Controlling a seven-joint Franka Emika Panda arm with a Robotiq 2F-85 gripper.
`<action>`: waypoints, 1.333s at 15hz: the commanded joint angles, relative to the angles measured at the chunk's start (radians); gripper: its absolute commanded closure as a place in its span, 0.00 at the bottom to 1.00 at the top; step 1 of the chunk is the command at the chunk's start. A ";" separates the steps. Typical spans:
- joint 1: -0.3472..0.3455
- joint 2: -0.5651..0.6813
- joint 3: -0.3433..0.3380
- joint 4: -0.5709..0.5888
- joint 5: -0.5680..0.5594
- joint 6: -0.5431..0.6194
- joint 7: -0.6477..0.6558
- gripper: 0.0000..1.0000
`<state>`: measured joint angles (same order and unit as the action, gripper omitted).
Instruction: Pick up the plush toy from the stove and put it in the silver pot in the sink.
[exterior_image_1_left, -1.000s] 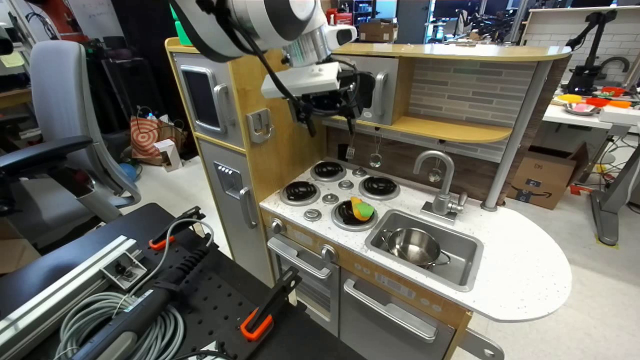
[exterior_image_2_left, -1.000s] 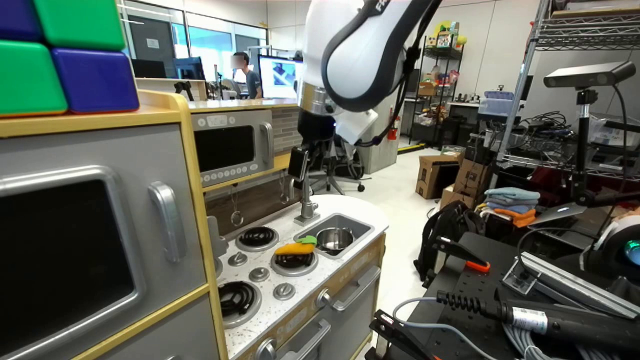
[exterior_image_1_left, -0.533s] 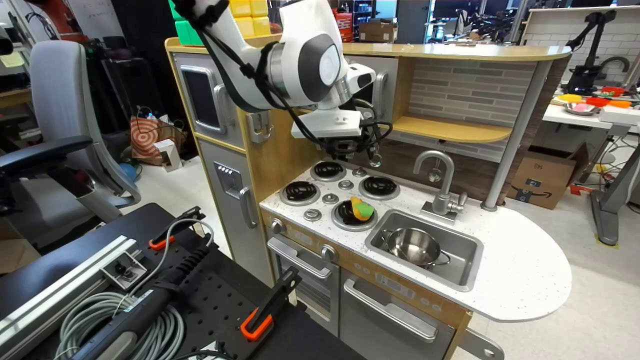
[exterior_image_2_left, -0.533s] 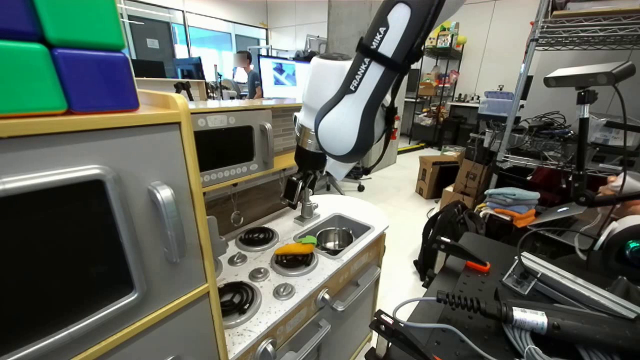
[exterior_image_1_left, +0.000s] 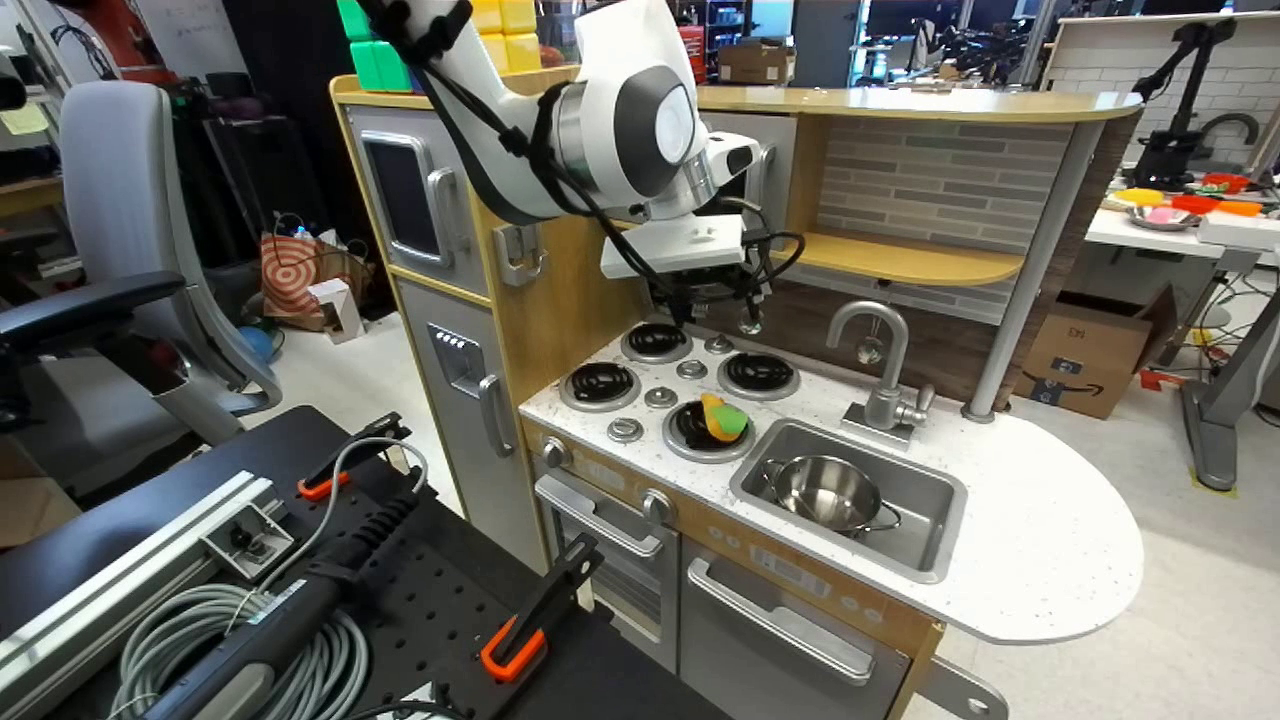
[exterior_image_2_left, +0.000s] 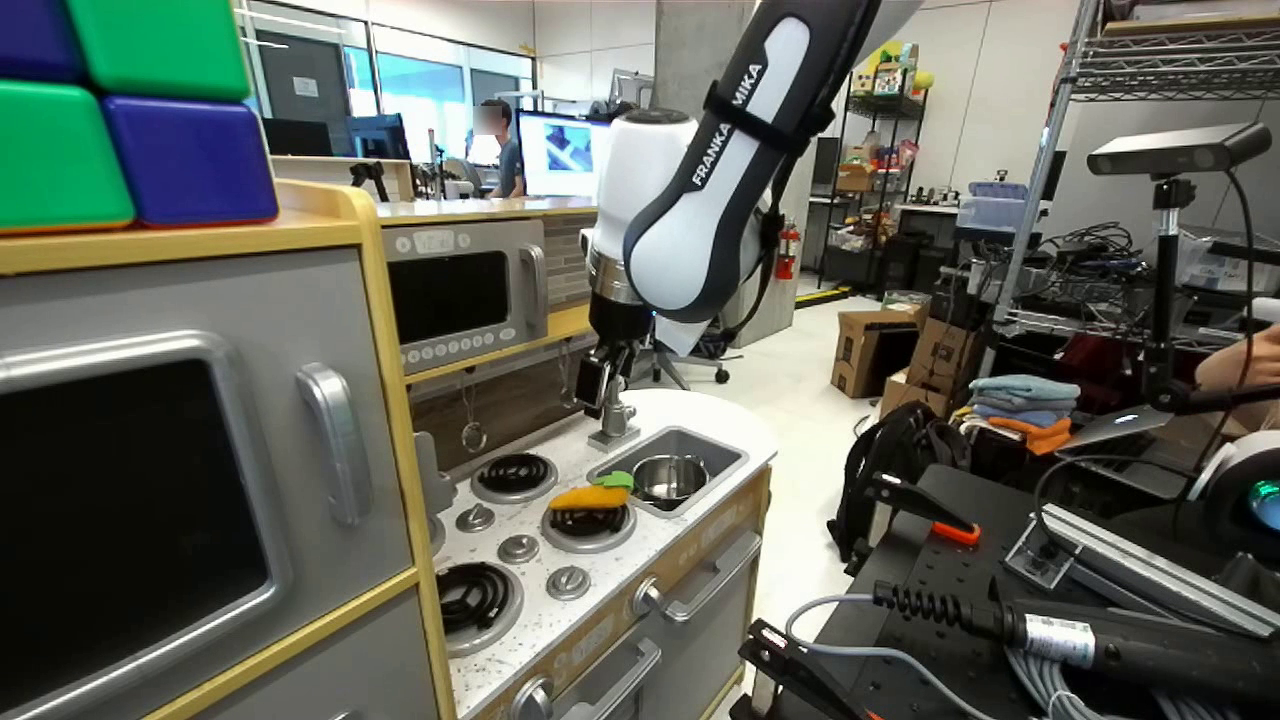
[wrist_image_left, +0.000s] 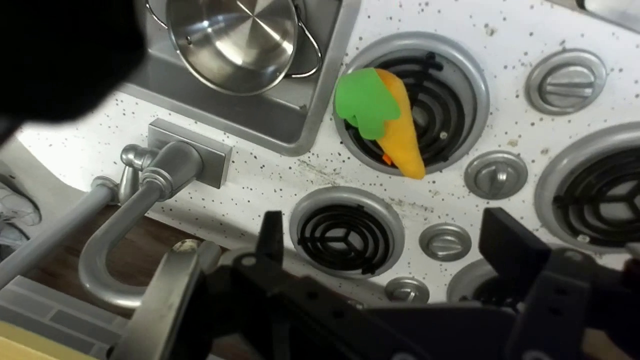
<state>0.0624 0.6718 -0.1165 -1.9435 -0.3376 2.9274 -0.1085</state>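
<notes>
the gripper (wrist_image_left: 385, 222) hangs above the stove (wrist_image_left: 505, 40), released and spread wide. the toy (wrist_image_left: 392, 122) lies on the burner (wrist_image_left: 480, 100) at the stove's front corner, by the sink's (exterior_image_1_left: 915, 530) edge. the pot (exterior_image_1_left: 825, 490) sits in the sink.

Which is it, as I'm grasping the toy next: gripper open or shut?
Open: in the wrist view, the gripper has its fingers wide apart.
</notes>
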 joint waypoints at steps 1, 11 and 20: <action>0.003 0.042 -0.018 0.061 -0.066 -0.061 -0.128 0.00; 0.032 0.124 -0.044 0.160 -0.122 -0.161 -0.155 0.00; -0.004 0.279 -0.002 0.284 -0.062 -0.166 -0.140 0.00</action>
<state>0.0594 0.8787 -0.1179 -1.7444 -0.4052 2.7731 -0.2484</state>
